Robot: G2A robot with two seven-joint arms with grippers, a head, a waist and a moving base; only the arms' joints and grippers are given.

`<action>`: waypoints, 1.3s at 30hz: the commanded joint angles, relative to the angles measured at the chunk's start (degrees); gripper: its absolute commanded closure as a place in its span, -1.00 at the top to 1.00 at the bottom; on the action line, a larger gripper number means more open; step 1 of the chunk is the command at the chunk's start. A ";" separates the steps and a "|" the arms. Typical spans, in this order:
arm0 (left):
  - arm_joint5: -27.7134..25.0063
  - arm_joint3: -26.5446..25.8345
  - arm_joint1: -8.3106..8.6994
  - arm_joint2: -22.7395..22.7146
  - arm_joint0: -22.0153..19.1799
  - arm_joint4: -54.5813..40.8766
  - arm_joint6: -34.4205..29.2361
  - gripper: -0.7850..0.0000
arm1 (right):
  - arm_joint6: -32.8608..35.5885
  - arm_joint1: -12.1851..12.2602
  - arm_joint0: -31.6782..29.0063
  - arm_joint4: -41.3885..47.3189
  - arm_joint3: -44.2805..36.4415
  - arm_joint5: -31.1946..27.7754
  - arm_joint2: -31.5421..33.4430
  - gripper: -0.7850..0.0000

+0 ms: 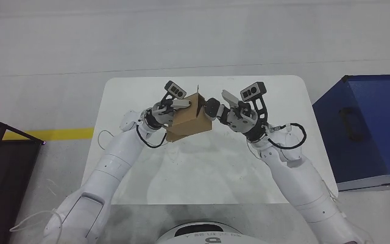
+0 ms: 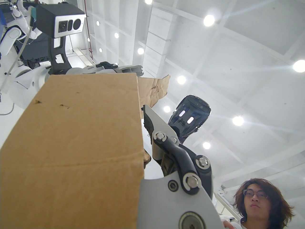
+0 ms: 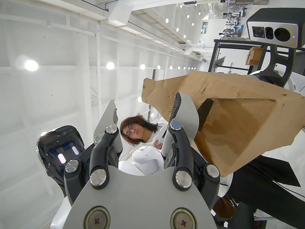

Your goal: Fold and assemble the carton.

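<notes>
A brown cardboard carton [image 1: 190, 117] is held up over the white table [image 1: 183, 174], partly folded, with one flap [image 2: 155, 90] sticking out. My left gripper [image 1: 175, 107] holds the carton's left side. In the left wrist view one finger [image 2: 155, 122] lies along the carton wall [image 2: 78, 132] and the other is hidden behind it. My right gripper [image 1: 213, 110] stands open at the carton's right side. In the right wrist view one of its fingers [image 3: 183, 110] lies against the carton [image 3: 238, 125] by its open end, and nothing sits between the two fingers.
A blue bin [image 1: 359, 131] stands on the floor right of the table. A black object [image 1: 15, 161] sits at the left edge, next to a yellow floor stripe [image 1: 61, 133]. The tabletop around the carton is bare.
</notes>
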 commanded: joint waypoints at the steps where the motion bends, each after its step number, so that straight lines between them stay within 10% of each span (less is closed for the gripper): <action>1: 0.19 -0.11 -0.07 -0.05 0.02 0.23 0.00 -1.00 | 0.33 -0.01 0.05 -0.38 0.10 0.72 0.03 0.17; 15: 0.76 -1.08 -0.18 -0.45 0.59 3.39 0.00 -1.00 | 5.54 0.25 1.65 -1.72 1.01 8.55 1.10 0.13; 39: 1.89 -0.07 0.23 -1.47 -0.05 9.55 0.00 -1.00 | 5.20 0.84 4.30 -22.38 -2.90 2.61 3.10 0.35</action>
